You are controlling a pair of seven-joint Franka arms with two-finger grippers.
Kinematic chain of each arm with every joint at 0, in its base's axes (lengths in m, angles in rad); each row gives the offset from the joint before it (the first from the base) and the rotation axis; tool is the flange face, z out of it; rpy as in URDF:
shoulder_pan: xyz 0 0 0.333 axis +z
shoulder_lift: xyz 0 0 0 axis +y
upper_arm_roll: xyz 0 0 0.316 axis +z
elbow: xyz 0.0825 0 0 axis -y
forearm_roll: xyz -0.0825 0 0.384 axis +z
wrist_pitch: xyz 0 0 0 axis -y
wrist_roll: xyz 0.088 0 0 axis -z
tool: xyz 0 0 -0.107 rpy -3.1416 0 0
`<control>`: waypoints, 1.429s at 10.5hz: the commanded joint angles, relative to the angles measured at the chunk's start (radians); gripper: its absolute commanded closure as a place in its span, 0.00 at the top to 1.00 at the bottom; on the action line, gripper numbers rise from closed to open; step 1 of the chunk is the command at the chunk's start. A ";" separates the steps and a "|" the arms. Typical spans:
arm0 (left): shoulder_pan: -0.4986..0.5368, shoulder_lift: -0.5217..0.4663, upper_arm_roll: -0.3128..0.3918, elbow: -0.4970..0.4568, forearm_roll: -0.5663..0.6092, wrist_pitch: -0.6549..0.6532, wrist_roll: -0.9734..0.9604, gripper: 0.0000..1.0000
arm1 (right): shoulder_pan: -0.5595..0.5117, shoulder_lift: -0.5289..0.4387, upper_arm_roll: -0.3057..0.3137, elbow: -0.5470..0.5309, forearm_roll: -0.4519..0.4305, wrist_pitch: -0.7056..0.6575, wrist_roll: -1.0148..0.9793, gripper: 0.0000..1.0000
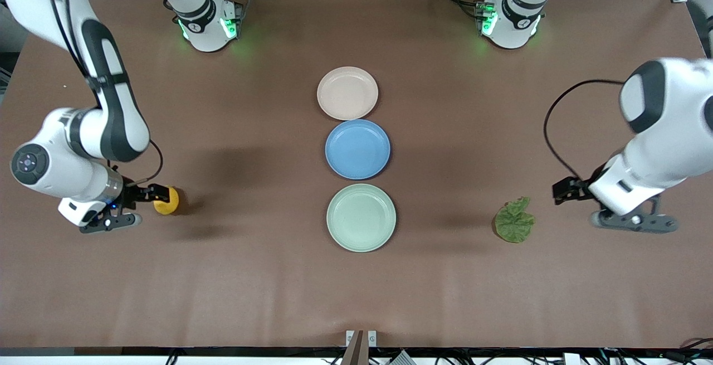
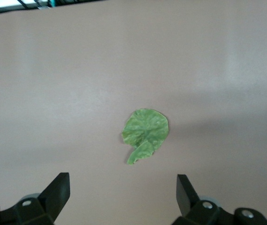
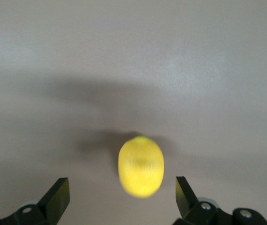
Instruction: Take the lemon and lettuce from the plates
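Note:
The lemon (image 1: 166,201) lies on the bare table toward the right arm's end, off any plate. My right gripper (image 1: 111,221) is open and empty over the table just beside it; in the right wrist view the lemon (image 3: 141,166) sits just ahead of the open gripper (image 3: 122,194). The lettuce (image 1: 514,220) lies flat on the table toward the left arm's end. My left gripper (image 1: 635,223) is open and empty over the table beside it; in the left wrist view the lettuce (image 2: 145,133) is some way ahead of the gripper (image 2: 123,192). The beige plate (image 1: 347,93) and the mint plate (image 1: 361,217) are empty.
A bright blue plate (image 1: 357,149), also empty, sits between the beige and mint plates in a row down the middle of the brown table. The arms' bases stand along the table edge farthest from the front camera.

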 commanded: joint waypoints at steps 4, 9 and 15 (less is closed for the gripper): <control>0.004 -0.192 0.020 0.000 0.013 -0.203 -0.015 1.00 | -0.081 -0.296 0.081 -0.057 -0.075 -0.196 0.100 1.00; 0.013 -0.264 0.025 0.029 -0.042 -0.283 -0.013 1.00 | -0.089 -0.472 0.089 -0.035 -0.072 -0.372 0.179 1.00; 0.053 -0.324 0.020 0.025 -0.053 -0.331 -0.010 1.00 | -0.082 -0.478 0.084 0.121 -0.060 -0.563 0.258 1.00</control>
